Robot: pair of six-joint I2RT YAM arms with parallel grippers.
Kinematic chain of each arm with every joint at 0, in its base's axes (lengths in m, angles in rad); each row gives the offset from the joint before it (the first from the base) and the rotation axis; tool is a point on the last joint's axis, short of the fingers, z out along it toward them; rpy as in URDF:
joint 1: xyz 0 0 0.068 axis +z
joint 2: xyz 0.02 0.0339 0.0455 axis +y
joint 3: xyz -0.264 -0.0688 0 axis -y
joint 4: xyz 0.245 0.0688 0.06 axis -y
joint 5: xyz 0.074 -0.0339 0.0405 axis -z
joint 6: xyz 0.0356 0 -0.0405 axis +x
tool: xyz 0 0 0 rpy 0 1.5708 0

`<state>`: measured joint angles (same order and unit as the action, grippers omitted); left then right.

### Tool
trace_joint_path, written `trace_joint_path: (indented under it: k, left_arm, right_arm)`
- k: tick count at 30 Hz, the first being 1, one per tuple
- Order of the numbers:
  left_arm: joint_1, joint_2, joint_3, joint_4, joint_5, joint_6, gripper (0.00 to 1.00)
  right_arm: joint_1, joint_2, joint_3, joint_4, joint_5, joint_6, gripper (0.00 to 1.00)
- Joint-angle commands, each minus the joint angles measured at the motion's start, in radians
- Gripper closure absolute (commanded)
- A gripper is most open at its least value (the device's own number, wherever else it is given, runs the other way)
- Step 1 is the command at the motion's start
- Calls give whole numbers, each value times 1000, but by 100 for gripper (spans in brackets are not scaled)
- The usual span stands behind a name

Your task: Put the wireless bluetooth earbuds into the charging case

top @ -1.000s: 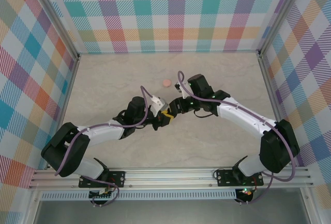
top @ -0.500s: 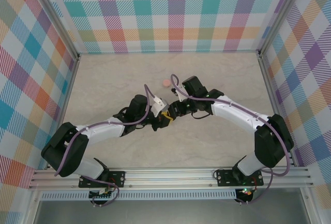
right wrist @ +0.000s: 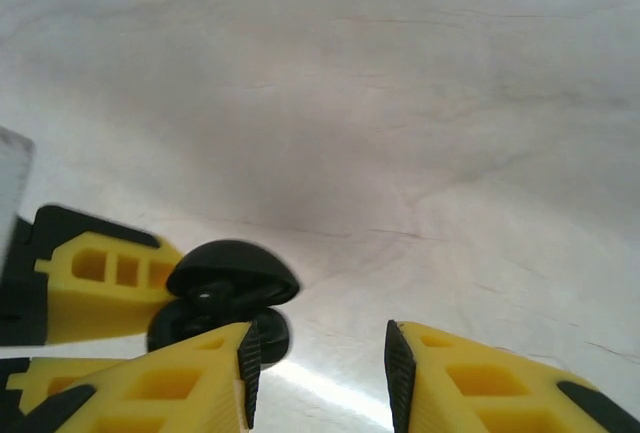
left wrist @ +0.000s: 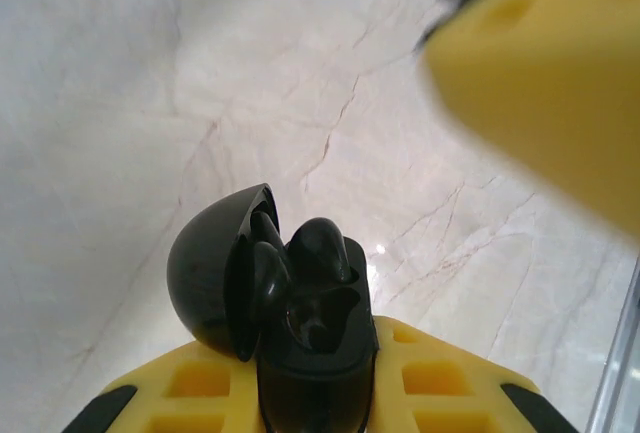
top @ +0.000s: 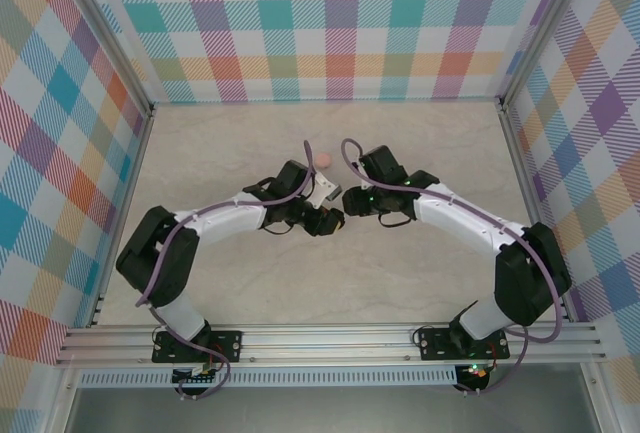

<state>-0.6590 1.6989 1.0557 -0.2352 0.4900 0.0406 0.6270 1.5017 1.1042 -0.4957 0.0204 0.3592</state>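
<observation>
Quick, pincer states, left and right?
Left pincer: shut on the open black charging case.
Right pincer: open, holding nothing.

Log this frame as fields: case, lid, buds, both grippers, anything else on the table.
black case: clamped in the left gripper
lid: open, swung back
black earbud: in the case; cannot tell if fully seated
left gripper: shut on the black case
right gripper: open, nothing between its fingers, close beside the case
pink round item: on the table, apart from both grippers
</observation>
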Motion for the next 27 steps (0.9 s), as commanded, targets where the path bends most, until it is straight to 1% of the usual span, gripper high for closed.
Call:
trace_joint_path:
  k: [1,3,9,14,22,25,27]
  left_arm:
    - [-12,60,82,-200,38,-50,85]
    - [-13,95,124,-261,47,-57,85]
    - [-12,177,227,-418,27,-85,83]
    - [-13,237,300,-545,-71,-74,83]
    - [-14,296,357,-625,-167,-70,84]
    - [-16,296,375,-652,-224,-69,84]
    - [-15,278,377,-650,-227,-63,84]
  right_arm:
    - [-25,-33,-27,-45,60,38,59]
    - [-34,-37,-36,-47,56,37,59]
    - [-49,-33,-46,-61,60,30,58]
    - [-53,-20,-44,-69,60,27,58]
    - [-57,-17,-41,-70,58,24,58]
    - [-56,-14,-40,-72,58,24,58]
    - [-58,-15,-41,-71,59,25,58]
